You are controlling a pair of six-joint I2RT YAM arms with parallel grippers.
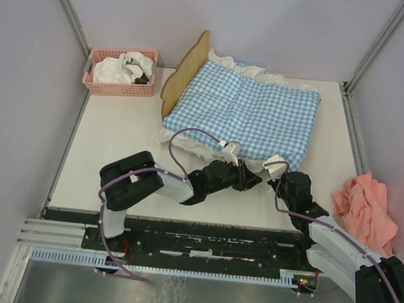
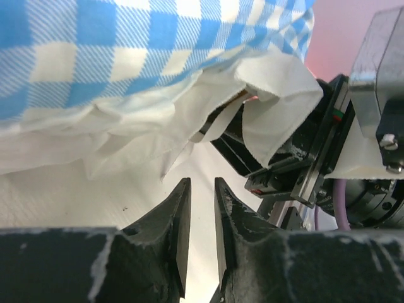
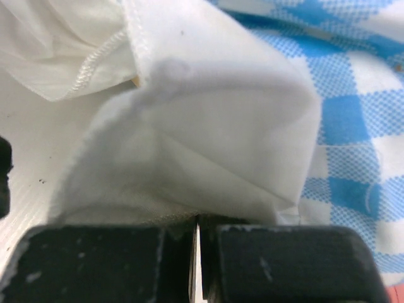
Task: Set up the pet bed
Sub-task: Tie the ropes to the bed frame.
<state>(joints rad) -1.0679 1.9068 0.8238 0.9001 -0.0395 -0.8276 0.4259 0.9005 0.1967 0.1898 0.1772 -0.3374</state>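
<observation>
- The pet bed [image 1: 184, 69], a small light-wood frame, stands at the far middle of the white table [image 1: 117, 143]. We see only its wavy scalloped headboard, upright at its left end.
- A padded blue-and-white gingham bedding [image 1: 245, 109] lies over the rest of the frame and hides the rails and base. Its white ruffled edge [image 3: 208, 139] spills out along the near side onto the table.
- The right gripper [image 3: 197, 221] is at the near edge of the bedding. Its jaws are pressed together on a fold of that white ruffled edge, which rises from between the fingers.
- The left gripper [image 2: 202, 182] sits just beside the right one, low over the table in front of the ruffle. Its jaws stand a little apart, with bare table showing in the gap and nothing between them.
- A pink plastic basket [image 1: 118, 88] with white cloths [image 1: 120, 68] in it stands in the far left corner, near the headboard but apart from it.
- A crumpled salmon-pink cloth [image 1: 365, 206] lies at the right edge of the table, well apart from the bed.
</observation>
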